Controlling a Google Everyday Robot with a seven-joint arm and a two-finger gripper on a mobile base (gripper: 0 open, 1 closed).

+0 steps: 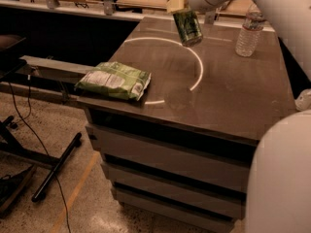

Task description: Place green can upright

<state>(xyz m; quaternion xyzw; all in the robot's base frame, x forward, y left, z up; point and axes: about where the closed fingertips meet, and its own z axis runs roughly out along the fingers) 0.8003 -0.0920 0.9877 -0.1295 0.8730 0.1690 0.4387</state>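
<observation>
The green can (187, 27) hangs in the air above the far part of the dark table (228, 96), tilted with its lower end toward the right. My gripper (181, 8) is shut on the can's upper end, coming down from the white arm at the top of the view. The can is over the far side of the white circle (197, 62) marked on the table and does not touch the surface.
A green-and-white chip bag (114, 80) lies flat at the table's front left corner. A clear water bottle (249, 30) stands upright at the far right. My white arm body (279, 178) fills the lower right. Black stand legs (53, 166) and cables lie on the floor at left.
</observation>
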